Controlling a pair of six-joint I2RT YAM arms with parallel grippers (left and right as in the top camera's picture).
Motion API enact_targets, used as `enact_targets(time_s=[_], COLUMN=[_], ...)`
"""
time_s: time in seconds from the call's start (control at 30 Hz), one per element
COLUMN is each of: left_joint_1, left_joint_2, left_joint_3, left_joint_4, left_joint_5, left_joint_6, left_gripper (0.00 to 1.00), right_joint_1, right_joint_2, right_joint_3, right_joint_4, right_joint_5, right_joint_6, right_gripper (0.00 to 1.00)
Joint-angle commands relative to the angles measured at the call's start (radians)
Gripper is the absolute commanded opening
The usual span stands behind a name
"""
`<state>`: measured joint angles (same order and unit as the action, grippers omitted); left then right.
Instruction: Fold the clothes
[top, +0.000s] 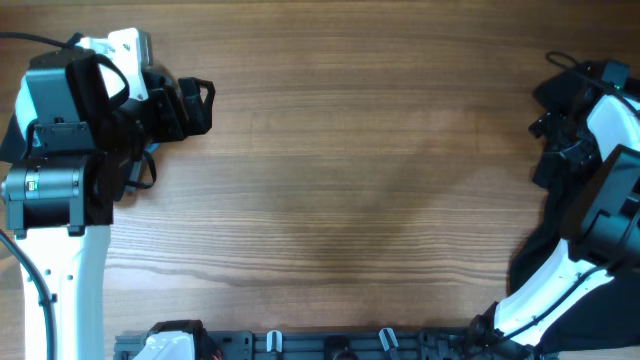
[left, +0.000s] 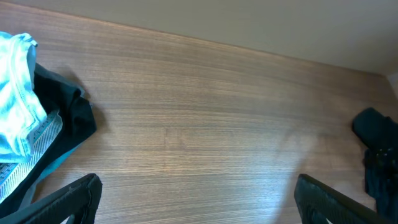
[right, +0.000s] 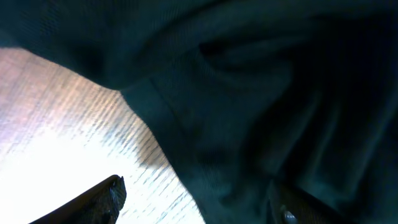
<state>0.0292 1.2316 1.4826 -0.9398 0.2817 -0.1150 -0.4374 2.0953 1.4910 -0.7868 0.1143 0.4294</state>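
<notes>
A dark teal-black garment (right: 249, 93) fills most of the right wrist view and lies on the table under my right gripper (right: 199, 205). Its fingers are spread wide, with the cloth's edge between them and not pinched. In the overhead view my right gripper (top: 547, 125) is at the table's right edge. My left gripper (top: 205, 107) is at the far left, open and empty over bare wood, as the left wrist view (left: 198, 183) also shows. A light blue garment (left: 15, 93) on a dark garment (left: 74, 118) lies at that view's left edge.
The wooden table (top: 350, 180) spans the overhead view. A black rail with clips (top: 330, 345) runs along the front edge. In the left wrist view a dark shape (left: 376, 140) sits at the far right, and I cannot tell whether it is cloth or arm.
</notes>
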Motion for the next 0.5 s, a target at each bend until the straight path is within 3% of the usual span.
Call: enact_targets(time_s=[0.0, 0.03, 0.07, 0.1, 0.13, 0.17, 0.2, 0.3, 0.47], left_joint_1=[0.006, 0.006, 0.006, 0.006, 0.006, 0.006, 0.006, 0.006, 0.013], left_joint_2=[0.004, 0.004, 0.004, 0.004, 0.004, 0.004, 0.004, 0.001, -0.024], left_joint_3=[0.021, 0.021, 0.021, 0.021, 0.021, 0.021, 0.021, 0.021, 0.021], left_joint_4=[0.004, 0.004, 0.002, -0.001, -0.007, -0.011, -0.015, -0.031, -0.024], left_joint_5=[-0.01, -0.01, -0.01, -0.01, -0.01, -0.01, -0.01, -0.01, -0.042], left_joint_6=[-0.008, -0.008, -0.008, -0.008, -0.008, -0.008, -0.009, -0.008, 0.003], left_gripper=[1.0, 1.0, 1.0, 1.0, 1.0, 1.0, 1.0, 1.0, 1.0], right_joint_1=[0.005, 0.005, 0.005, 0.005, 0.006, 0.008, 0.01, 0.047, 0.265], right_joint_2=[0.04, 0.044, 0.049, 0.054, 0.056, 0.056, 0.055, 0.055, 0.034], right_joint_3=[-0.011, -0.011, -0.011, -0.011, -0.011, -0.011, -0.011, -0.011, -0.009], right_joint_4=[0.003, 0.006, 0.015, 0.024, 0.027, 0.029, 0.032, 0.047, 0.049], right_joint_5=[-0.01, -0.01, -0.017, -0.039, -0.08, -0.136, -0.175, -0.38, -0.607], right_joint_6=[-0.037, -0.037, -0.037, -0.039, -0.041, -0.043, -0.046, -0.089, -0.227], right_gripper=[0.78, 0.73, 0.59, 0.53, 0.4, 0.18, 0.08, 0.04, 0.04])
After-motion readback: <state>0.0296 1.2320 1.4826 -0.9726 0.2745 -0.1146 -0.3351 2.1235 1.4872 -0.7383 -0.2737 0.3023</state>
